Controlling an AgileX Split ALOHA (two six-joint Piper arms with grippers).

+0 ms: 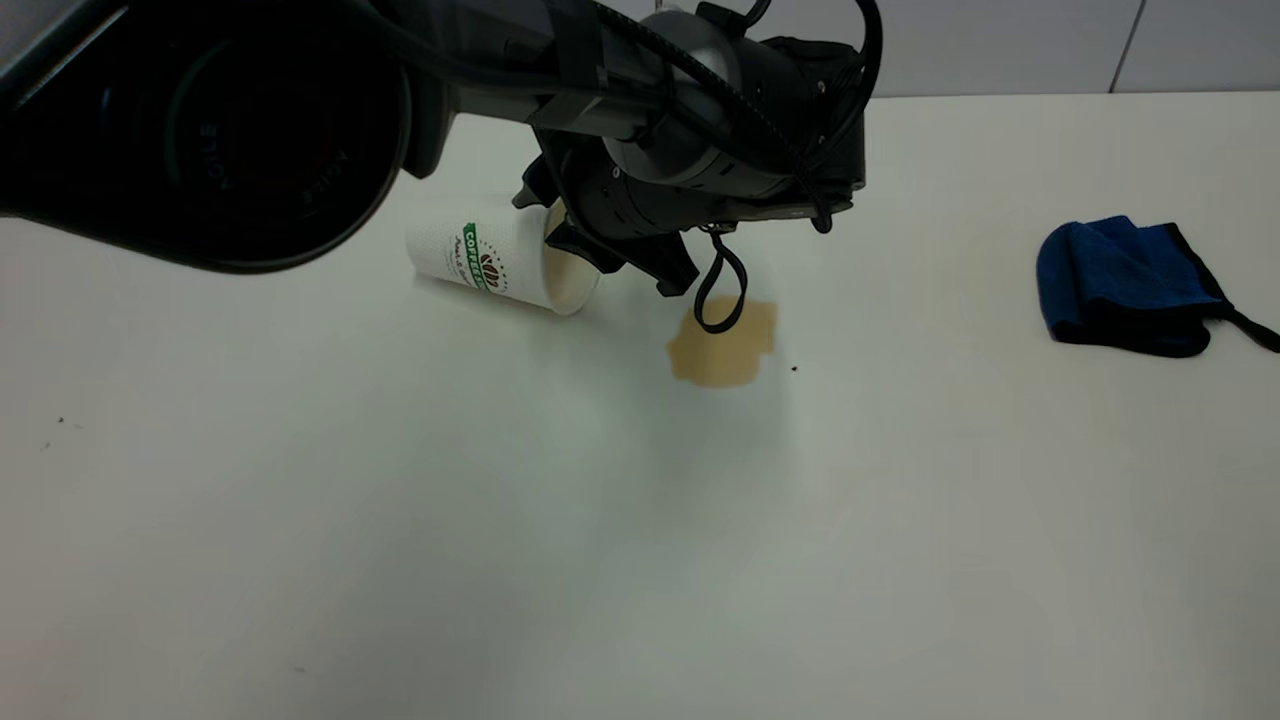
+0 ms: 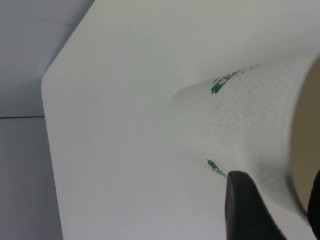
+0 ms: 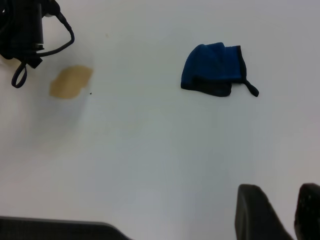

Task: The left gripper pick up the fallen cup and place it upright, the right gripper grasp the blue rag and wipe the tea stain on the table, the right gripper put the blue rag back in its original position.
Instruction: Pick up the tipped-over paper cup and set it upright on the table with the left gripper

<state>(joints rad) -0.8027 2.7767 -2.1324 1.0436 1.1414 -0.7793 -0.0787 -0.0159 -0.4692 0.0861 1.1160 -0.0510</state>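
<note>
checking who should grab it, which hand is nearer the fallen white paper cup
Left. The left hand is right at the mouth of the white paper cup, fingers either side of its rim. The right hand hangs far off, above bare white table.

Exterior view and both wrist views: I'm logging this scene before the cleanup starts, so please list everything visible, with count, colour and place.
cup: one, white with a green band, lying on its side on the table, mouth toward the tea stain.
tea stain: one, light brown, on the table between the cup and the blue rag, closer to the cup.
blue rag: one, deep blue with black edging and strap, bunched on the table at the exterior view's right.
dark specks: a few, tiny, scattered on the table.
table: one, white, under everything.
left gripper: one, black, at the cup's mouth, fingers either side of the rim.
right gripper: one, black, above bare table near the rag, fingers apart.
</note>
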